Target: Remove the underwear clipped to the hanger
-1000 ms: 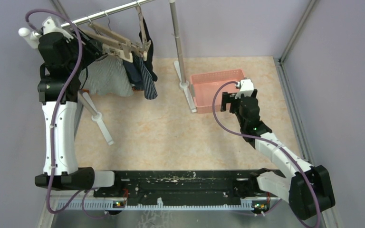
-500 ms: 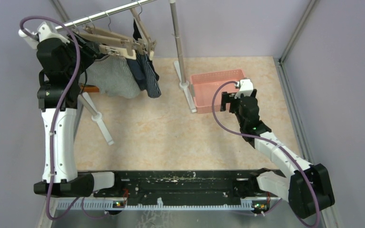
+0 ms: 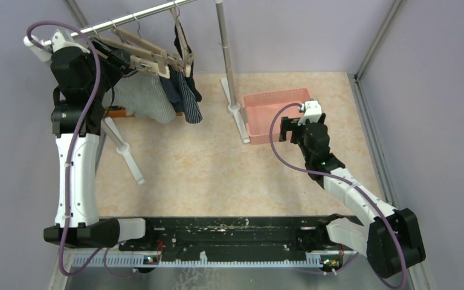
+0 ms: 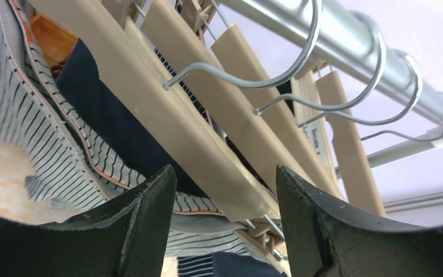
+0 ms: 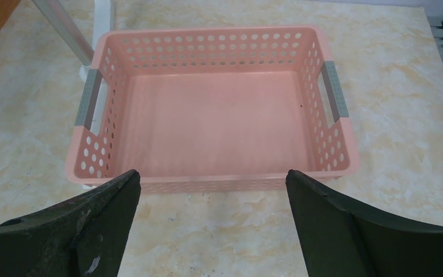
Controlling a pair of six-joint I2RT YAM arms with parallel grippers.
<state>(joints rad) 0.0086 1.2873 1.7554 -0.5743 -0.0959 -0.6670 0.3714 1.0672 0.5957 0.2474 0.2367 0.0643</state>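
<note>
Grey striped underwear [image 3: 148, 99] and navy underwear [image 3: 184, 99] hang clipped to beige wooden hangers [image 3: 151, 55] on the metal rail [image 3: 139, 18] at the back left. My left gripper [image 3: 113, 60] is raised to the hangers' left end. In the left wrist view it [image 4: 226, 184] stands open, with the end of one hanger bar [image 4: 207, 144] and its clip between the fingers, over the striped underwear [image 4: 52, 144]. My right gripper [image 3: 287, 128] hovers open and empty just in front of the pink basket [image 3: 278, 93]. In the right wrist view, that gripper [image 5: 211, 173] faces the empty basket [image 5: 207, 32].
The rack's upright pole [image 3: 225, 54] stands between the clothes and the basket. A white rack foot [image 3: 130, 160] lies across the floor near my left arm. Several metal hanger hooks [image 4: 300, 63] crowd the rail [image 4: 352, 57]. Purple walls close in left, back and right.
My left arm turned at the rail, and the hangers and underwear swung right, then partly back. The left jaws opened a little wider. The right arm has not moved.
</note>
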